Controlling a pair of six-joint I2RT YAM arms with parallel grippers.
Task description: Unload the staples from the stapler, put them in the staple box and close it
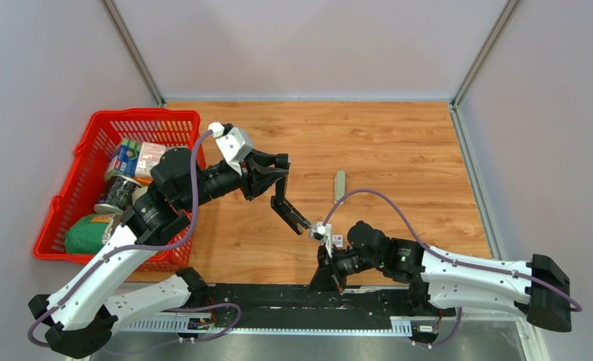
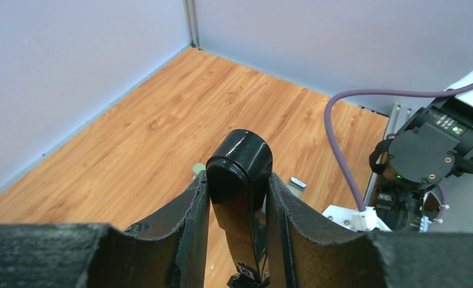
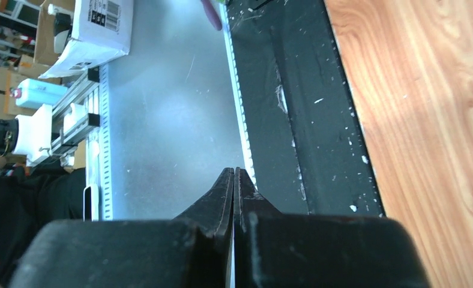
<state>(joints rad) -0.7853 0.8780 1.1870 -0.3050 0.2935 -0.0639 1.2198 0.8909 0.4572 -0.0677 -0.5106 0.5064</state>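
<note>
Between the fingers of the left pincer (image 2: 237, 178) sits a glossy black plastic stapler (image 2: 240, 153), clamped on both sides, its lower end cut off by the frame. The right pincer (image 3: 234, 175) is pressed together on nothing visible, above a black base rail (image 3: 306, 120). Only the overhead view shows the whole short grey-green object, lying apart on the wood-grain tabletop (image 1: 399, 143). A red plastic basket (image 1: 79, 162) stands at the left, within pale grey walls (image 1: 308, 45).

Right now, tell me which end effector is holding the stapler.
The left end effector: the black stapler sits clamped in it. The right end effector is shut with no stapler in it.
</note>
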